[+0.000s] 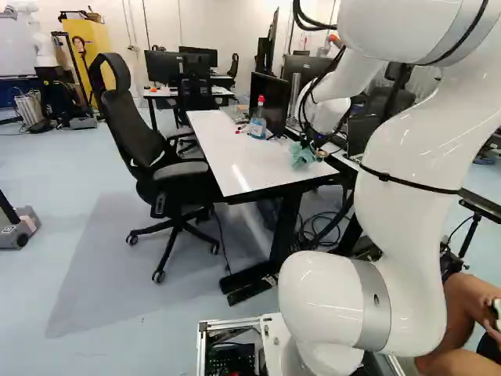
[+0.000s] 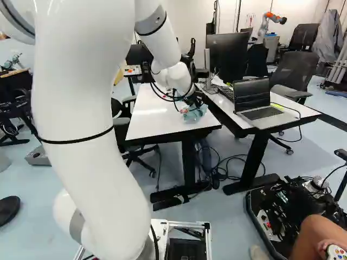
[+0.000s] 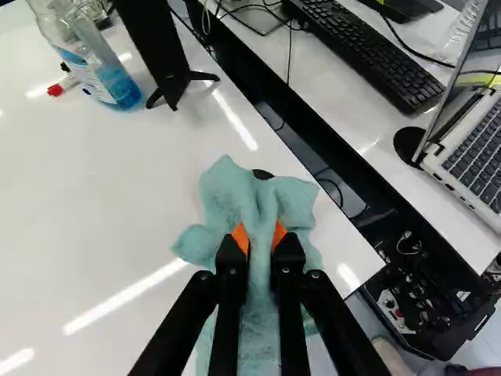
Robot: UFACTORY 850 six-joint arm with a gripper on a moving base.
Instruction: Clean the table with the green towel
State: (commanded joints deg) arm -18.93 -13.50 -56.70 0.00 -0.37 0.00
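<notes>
White table carries the bunched green towel near one corner; gripper pinches the towel between both orange pads; blue-liquid bottle stands near the monitor; open laptop sits on the neighbouring desk.

The towel is pale blue-green, the counter glossy white, the gripper black with orange pads, the arm white, the red-topped bottle clear with blue liquid, the keyboard black.

This looks like a robotics lab. A white robot arm, orange robot arm, table and laptop show it.
</notes>
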